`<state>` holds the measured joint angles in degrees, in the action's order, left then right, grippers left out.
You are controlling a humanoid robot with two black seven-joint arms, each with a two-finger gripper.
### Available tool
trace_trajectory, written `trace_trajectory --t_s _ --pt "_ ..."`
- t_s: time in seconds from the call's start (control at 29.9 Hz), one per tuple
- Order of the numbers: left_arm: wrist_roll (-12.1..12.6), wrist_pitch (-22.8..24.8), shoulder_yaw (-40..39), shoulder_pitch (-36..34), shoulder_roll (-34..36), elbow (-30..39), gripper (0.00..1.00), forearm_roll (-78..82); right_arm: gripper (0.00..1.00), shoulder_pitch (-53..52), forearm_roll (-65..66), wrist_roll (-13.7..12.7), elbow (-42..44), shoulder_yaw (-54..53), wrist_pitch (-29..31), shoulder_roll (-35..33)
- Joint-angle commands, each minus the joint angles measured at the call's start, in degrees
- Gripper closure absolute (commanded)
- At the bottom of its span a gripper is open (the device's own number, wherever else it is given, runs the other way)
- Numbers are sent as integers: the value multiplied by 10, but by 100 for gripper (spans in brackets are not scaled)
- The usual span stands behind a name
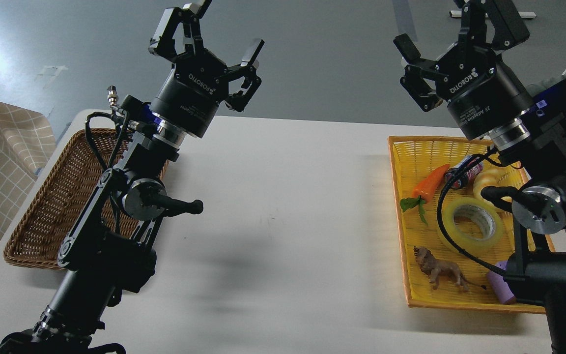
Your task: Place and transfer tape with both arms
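Tape (473, 223) lies flat in our yellow basket (397, 196), well below our right gripper (452, 34) and nothing is gripping it. A black cable (441, 216) from our right arm (538, 206) crosses over the roll's left edge. Around the tape in the same basket: an orange carrot toy (429, 183) with green leaves up-left, a lion figure (439, 270) below, a purple cylinder (499, 287) lower right, a yellowish croissant toy (484, 181) above, partly hidden by the arm.

Our right gripper is raised off the white table (288, 221), fingers spread, holding nothing. Our left gripper (224, 32) is far across from the tape, also raised, fingers spread, holding nothing. Below and behind our left arm (101, 236) sits a brown wicker basket (42, 221) at the table's left edge.
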<state>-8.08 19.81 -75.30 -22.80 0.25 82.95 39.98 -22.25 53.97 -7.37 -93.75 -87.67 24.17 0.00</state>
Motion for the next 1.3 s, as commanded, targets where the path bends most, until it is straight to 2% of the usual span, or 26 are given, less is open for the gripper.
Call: trace_trajectory --t_s 0.0,1.27 --pt "-1 -14 0 2 -2 1 2 -1 0 0 0 1 1 0 2 0" --pt "4 -17 0 12 -2 20 2 0 0 8 3 0 1 2 -2 0"
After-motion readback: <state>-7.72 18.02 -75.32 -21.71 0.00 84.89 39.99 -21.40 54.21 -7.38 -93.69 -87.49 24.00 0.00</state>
